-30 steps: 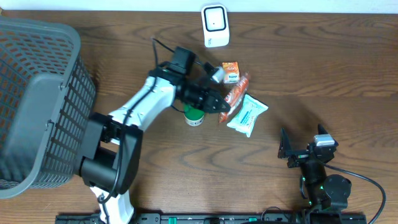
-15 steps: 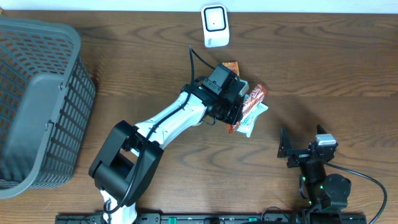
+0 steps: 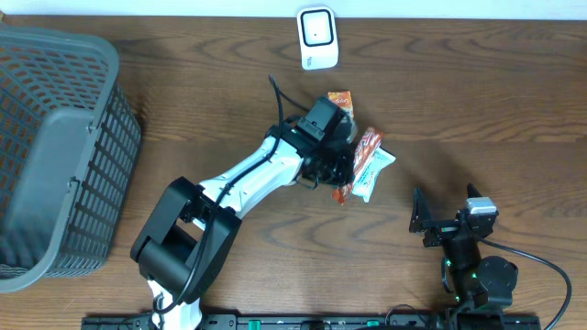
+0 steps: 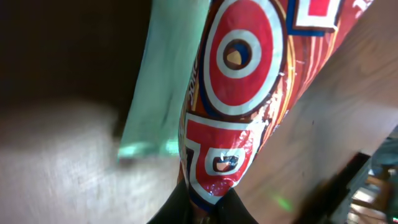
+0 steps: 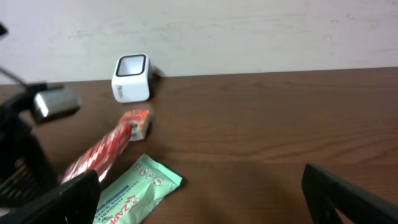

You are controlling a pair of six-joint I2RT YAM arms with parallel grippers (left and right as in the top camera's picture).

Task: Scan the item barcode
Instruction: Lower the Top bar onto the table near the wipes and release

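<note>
**Left hand clamped on the red packet, short of the scanner**

The dark brown wood-grain tabletop (image 3: pixel 514 101) fills the overhead view. Nearest the robot's base, well in front of the scanner (image 3: pixel 317 37) and to its right, the right hand (image 3: pixel 448 213) is raised with its jaws spread wide and nothing between them.

Farther in, still in front of the scanner and slightly to its right, the left hand (image 4: pixel 202 208) is closed tight on one end of the red snack packet (image 3: pixel 364 149). The packet's long axis runs diagonally, with its near end pointing away from the scanner and to the left, and its far end pointing back and to the right. A mint-green pouch (image 3: pixel 376 171) lies just beside it on the side away from the scanner. Whether the packet rests on the wood or is lifted clear cannot be told.

A small orange box (image 3: pixel 340 98) sits between packet and scanner, partly covered by the arm. A grey mesh basket (image 3: pixel 55 156) stands far to the scanner's left, cut off by the frame. Behind the scanner rises a pale wall (image 5: pixel 261 31).

The left wrist view shows the packet's large lettering plainly, but no barcode can be made out.
</note>
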